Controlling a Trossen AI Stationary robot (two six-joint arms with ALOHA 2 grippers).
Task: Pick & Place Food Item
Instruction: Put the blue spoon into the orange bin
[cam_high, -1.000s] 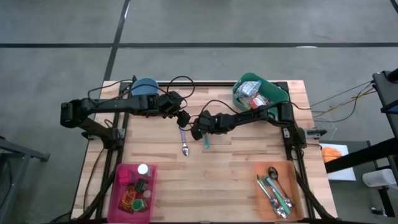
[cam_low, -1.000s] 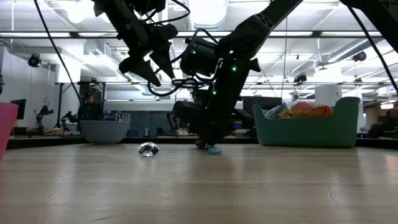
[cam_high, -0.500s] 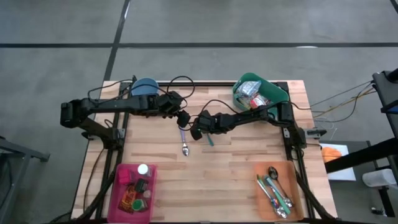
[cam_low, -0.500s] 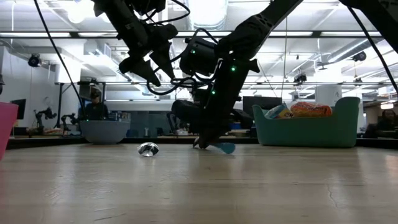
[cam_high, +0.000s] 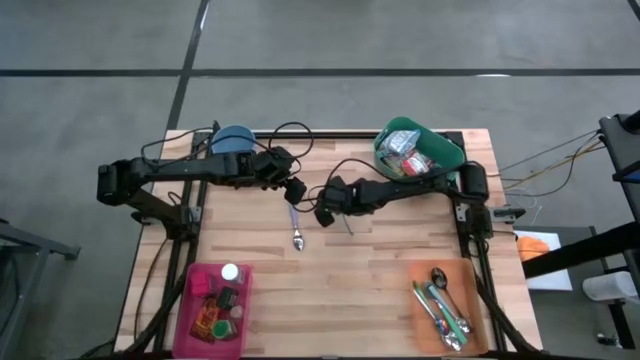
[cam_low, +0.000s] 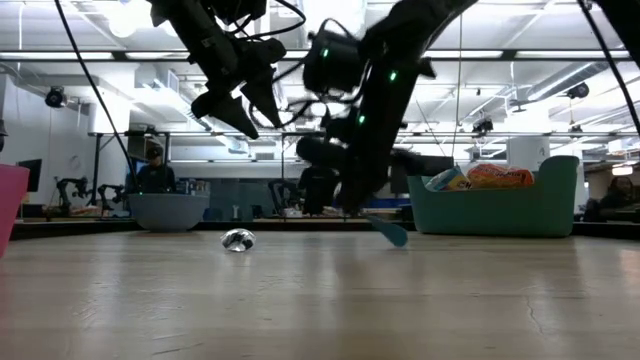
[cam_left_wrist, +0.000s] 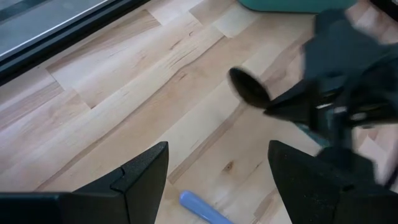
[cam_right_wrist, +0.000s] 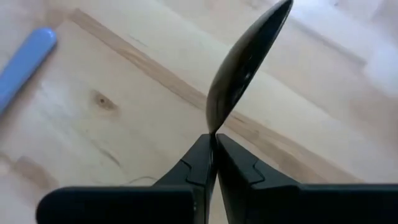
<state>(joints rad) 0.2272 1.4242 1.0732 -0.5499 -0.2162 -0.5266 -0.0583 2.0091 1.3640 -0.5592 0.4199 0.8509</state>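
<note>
From above, you see a pale wooden table (cam_high: 380, 280) on a grey floor. A green bin (cam_high: 412, 150) of food packs sits at 1 o'clock, a blue bowl (cam_high: 233, 139) at 11, a pink box (cam_high: 212, 305) at 7 and an orange tray (cam_high: 443, 305) of spoons at 5. Your right gripper (cam_high: 322, 215) is near the middle, pinched tight on a teal-handled spoon (cam_high: 342, 224) that sticks out toward 4 o'clock. Your right arm reaches in long and low from 3 o'clock. Your left gripper (cam_high: 293, 194) hangs just at 10 o'clock of it, fingers apart and holding nothing, above a blue-handled spoon (cam_high: 295, 226) lying flat.

From table height, you see a big room with ceiling lights. The teal handle (cam_low: 392, 233) hangs tilted, off the wood.

Your left wrist camera shows the fingers (cam_left_wrist: 140, 177) spread wide over bare wood and the blue handle (cam_left_wrist: 202, 207).

Your right wrist camera shows both fingers (cam_right_wrist: 200, 163) closed on the spoon's neck, its bowl (cam_right_wrist: 244, 61) sticking out past the tips.
</note>
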